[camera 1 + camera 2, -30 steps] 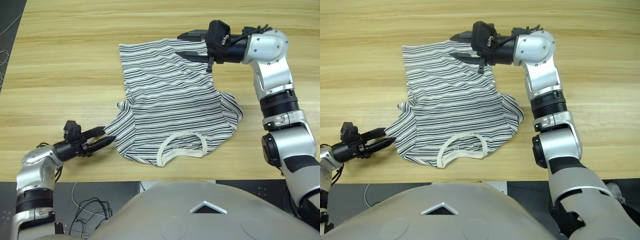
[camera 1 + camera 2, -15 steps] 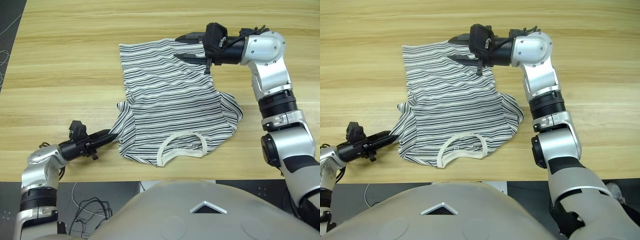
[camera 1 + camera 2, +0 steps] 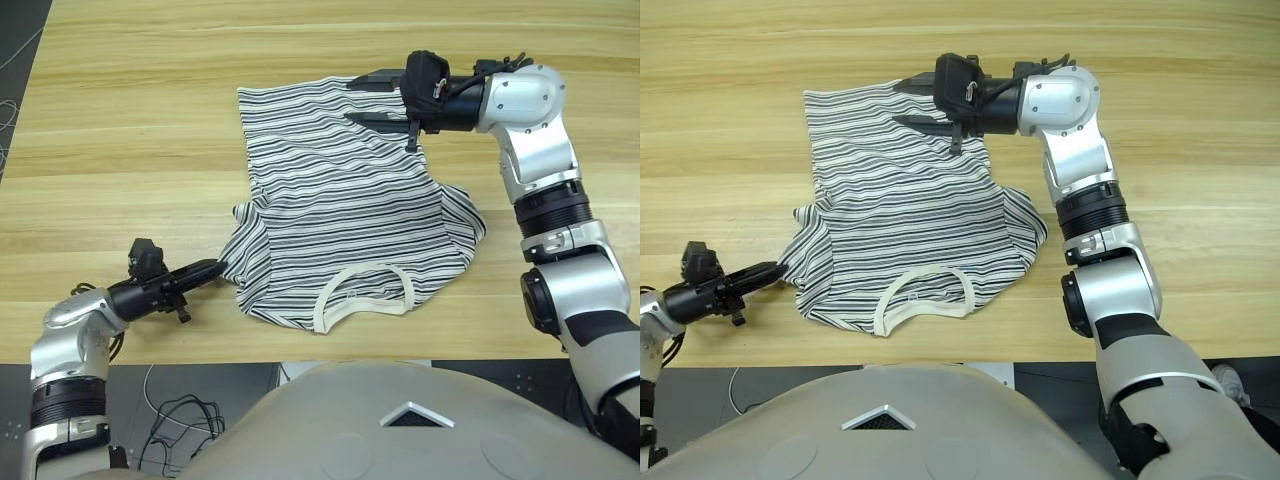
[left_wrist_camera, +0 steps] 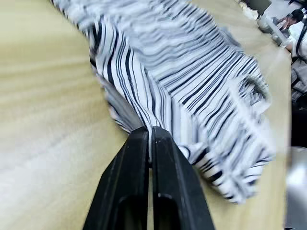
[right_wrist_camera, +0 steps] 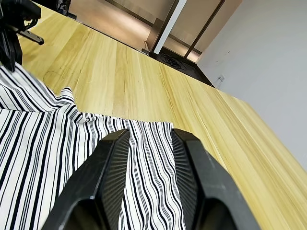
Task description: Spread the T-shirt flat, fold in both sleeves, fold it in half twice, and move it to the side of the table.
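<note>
T-shirt [image 3: 345, 215]: striped, rumpled, middle of bench [image 3: 130, 130]. Left tool [image 3: 212, 268]: closed, pinching sleeve [image 3: 245, 262]. Right tool [image 3: 362, 98]: part open, over far hem [image 3: 300, 92]. Advice: draw sleeve outward, low, steady.

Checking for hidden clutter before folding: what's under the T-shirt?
The wooden table shows around the T-shirt; the part beneath the cloth is covered, so anything there can't be seen.
</note>
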### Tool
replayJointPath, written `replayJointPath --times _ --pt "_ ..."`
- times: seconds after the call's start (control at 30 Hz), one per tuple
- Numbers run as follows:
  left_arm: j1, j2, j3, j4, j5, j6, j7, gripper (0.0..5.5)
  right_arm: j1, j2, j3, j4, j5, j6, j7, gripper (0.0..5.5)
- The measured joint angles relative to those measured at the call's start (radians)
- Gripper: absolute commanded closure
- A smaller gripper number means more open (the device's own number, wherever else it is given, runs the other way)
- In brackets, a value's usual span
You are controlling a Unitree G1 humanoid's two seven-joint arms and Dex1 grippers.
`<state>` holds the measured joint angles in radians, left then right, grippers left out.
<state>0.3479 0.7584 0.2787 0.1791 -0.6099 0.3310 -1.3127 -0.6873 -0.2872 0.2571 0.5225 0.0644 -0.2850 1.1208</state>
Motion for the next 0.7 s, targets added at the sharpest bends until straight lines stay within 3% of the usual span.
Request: replayJointPath --times 0.23,0.43,0.7 --pt "-0.01 0.025 0.073 -0.081 -0.098 0.125 -0.011 5.36 0.0 0.005 0.005 0.0 0.0 -0.001 0.0 3.91" --pt "-0.013 0.023 0.065 -0.199 -0.126 0.177 0.003 5.36 0.007 0.011 0.011 -0.001 0.0 -0.002 0.0 3.91" --pt "-0.194 -0.068 -0.155 -0.304 -0.089 0.22 0.083 5.36 0.029 0.016 0.017 -0.002 0.003 -0.014 0.0 3.91"
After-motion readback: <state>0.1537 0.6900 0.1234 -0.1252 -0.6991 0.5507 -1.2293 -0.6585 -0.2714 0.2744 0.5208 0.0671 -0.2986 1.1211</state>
